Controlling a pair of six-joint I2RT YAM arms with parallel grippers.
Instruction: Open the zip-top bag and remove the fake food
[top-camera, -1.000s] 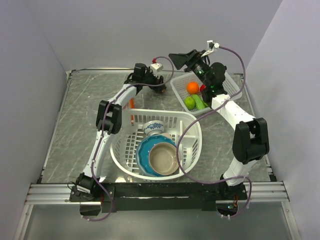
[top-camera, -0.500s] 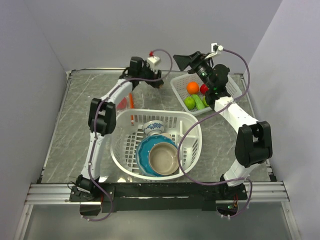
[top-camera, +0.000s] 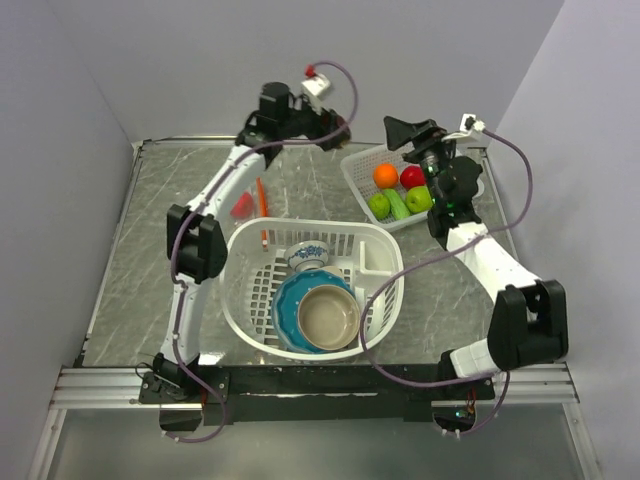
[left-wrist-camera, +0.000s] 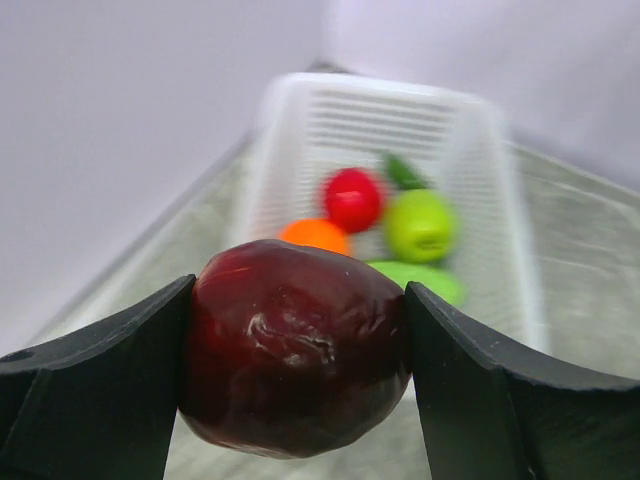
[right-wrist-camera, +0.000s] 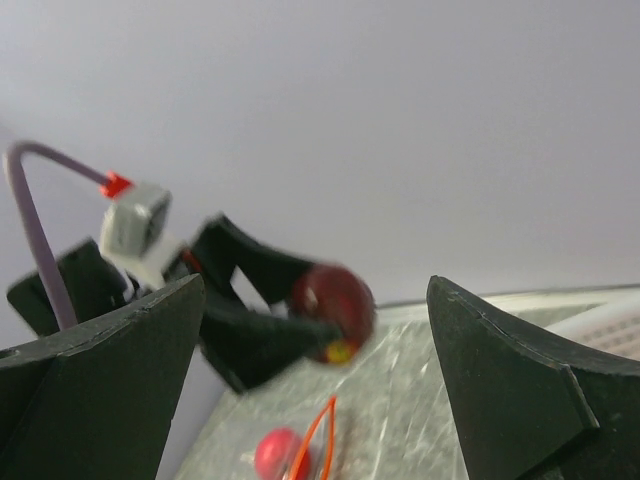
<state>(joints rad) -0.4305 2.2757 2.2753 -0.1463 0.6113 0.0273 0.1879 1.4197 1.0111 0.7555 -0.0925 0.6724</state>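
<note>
My left gripper (top-camera: 338, 130) is shut on a dark maroon fake fruit (left-wrist-camera: 295, 345) and holds it in the air just left of the small white mesh tray (top-camera: 362, 185). The tray holds an orange (top-camera: 386, 175), a red fruit (top-camera: 412, 176), a green apple (top-camera: 420, 197) and other green pieces. The clear zip-top bag (top-camera: 252, 205) lies flat on the table with its orange zip strip (top-camera: 262, 205) and one red piece (top-camera: 243, 207) in it. My right gripper (top-camera: 400, 128) is open and empty, raised over the tray's far edge, facing the left gripper (right-wrist-camera: 250, 320).
A large white basket (top-camera: 390, 250) stands mid-table with a blue bowl (top-camera: 285, 295), a tan bowl (top-camera: 328, 318) and a small patterned bowl (top-camera: 308, 255). Walls close in at the back and both sides. Purple cables loop over the basket and tray.
My left gripper has risen from the table and swung right toward the tray with the maroon fruit. My right gripper has drawn back to the right.
</note>
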